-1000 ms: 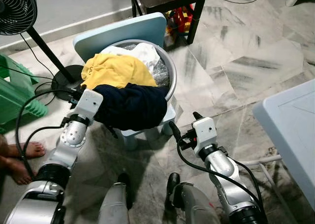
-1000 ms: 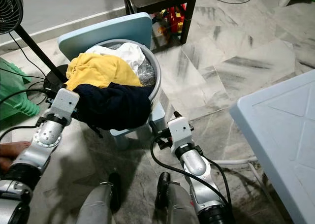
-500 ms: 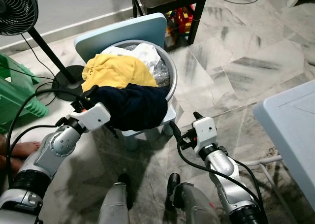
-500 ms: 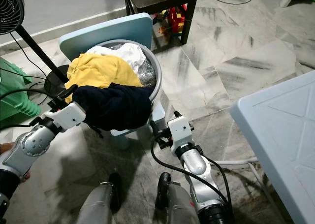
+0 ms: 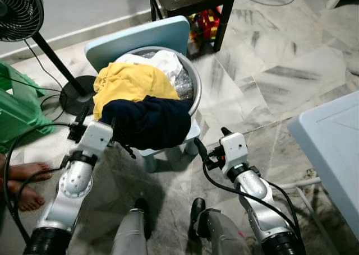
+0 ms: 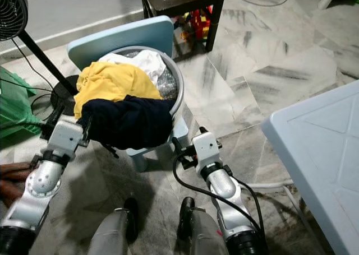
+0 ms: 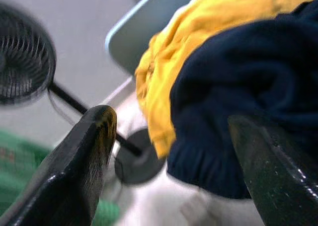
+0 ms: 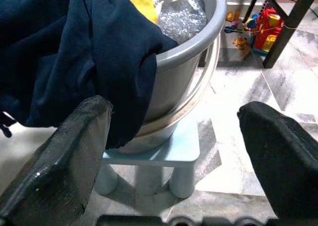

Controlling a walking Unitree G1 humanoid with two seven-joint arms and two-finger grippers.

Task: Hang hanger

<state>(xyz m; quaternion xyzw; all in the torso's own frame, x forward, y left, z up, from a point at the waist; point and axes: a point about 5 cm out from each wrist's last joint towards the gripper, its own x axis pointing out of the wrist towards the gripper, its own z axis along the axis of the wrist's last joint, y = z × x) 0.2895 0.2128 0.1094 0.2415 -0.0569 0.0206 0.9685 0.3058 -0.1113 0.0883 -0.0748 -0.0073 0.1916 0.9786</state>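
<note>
**Both my grippers held near the laundry basin**

A grey basin (image 5: 193,81) sits on a small light-blue chair (image 5: 134,37) in front of me, heaped with clothes: a white garment (image 5: 160,60) at the far side, a yellow garment (image 5: 130,82) in the middle, and a navy garment (image 5: 148,120) draped over the near rim and hanging down. I cannot make out a hanger among the clothes.

My left gripper (image 7: 171,151) is at the left edge of the navy garment, its fingers (image 7: 82,161) spread wide apart with the dark cloth and the yellow one between and beyond them; I cannot tell if they touch the cloth. My right gripper (image 8: 174,151) is lower, on the near right of the chair, its jaws also wide apart and holding nothing, pointing at the basin's side and the chair's legs.

A standing fan (image 5: 19,11) is at the far left, a green plastic stool (image 5: 17,106) beside it. A person's bare feet (image 5: 25,182) rest on the marble floor (image 5: 269,70) at my left. A pale blue table (image 5: 334,148) edges in on the right.
</note>
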